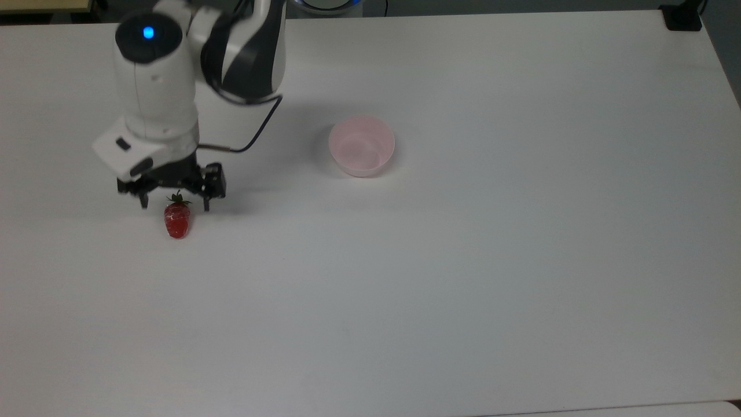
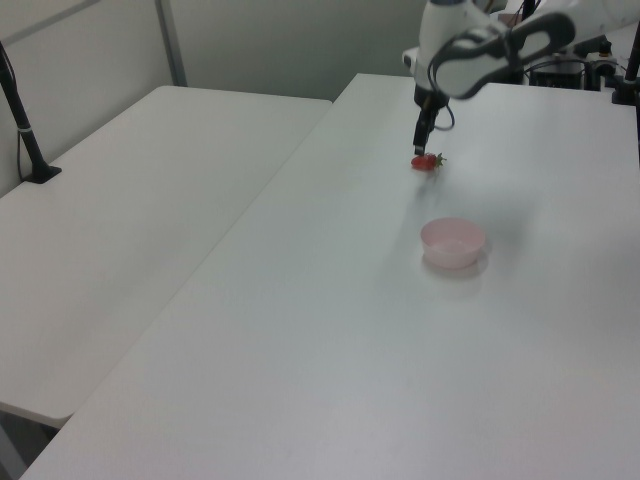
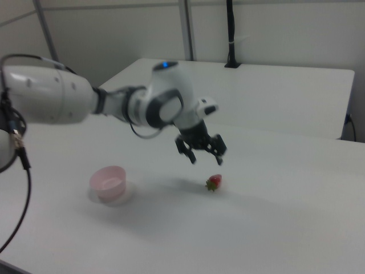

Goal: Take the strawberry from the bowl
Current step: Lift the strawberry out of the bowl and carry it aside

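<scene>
My gripper (image 1: pixel 173 202) hangs just above the table with its two black fingers spread apart and nothing between them; in the right view (image 3: pixel 205 157) it is clearly off the surface, clear of the fruit below. The small glossy red strawberry with its green leafy cap (image 1: pixel 177 219) lies on its side on the bare table, directly under the spread fingers, cap pointing toward the gripper in the top view; it also shows in the left view (image 2: pixel 426 161) and the right view (image 3: pixel 214 182). It is well apart from the small round pale pink translucent plastic bowl (image 1: pixel 362 145), which sits empty near the top view's upper middle. So I judge the fruit is already out of the bowl and set down. My worry from here is the strawberry itself: its rounded, tapered, slick body could roll on the smooth matte white tabletop (image 1: pixel 463 289) if a fingertip clips it as I pull the arm away, since the fingers hang close over it. The dark cable (image 1: pixel 255 136) looping off the wrist swings beside the arm and could brush something on a fast retreat. The light, thin-walled bowl would slide easily if nudged, though nothing is near it.
</scene>
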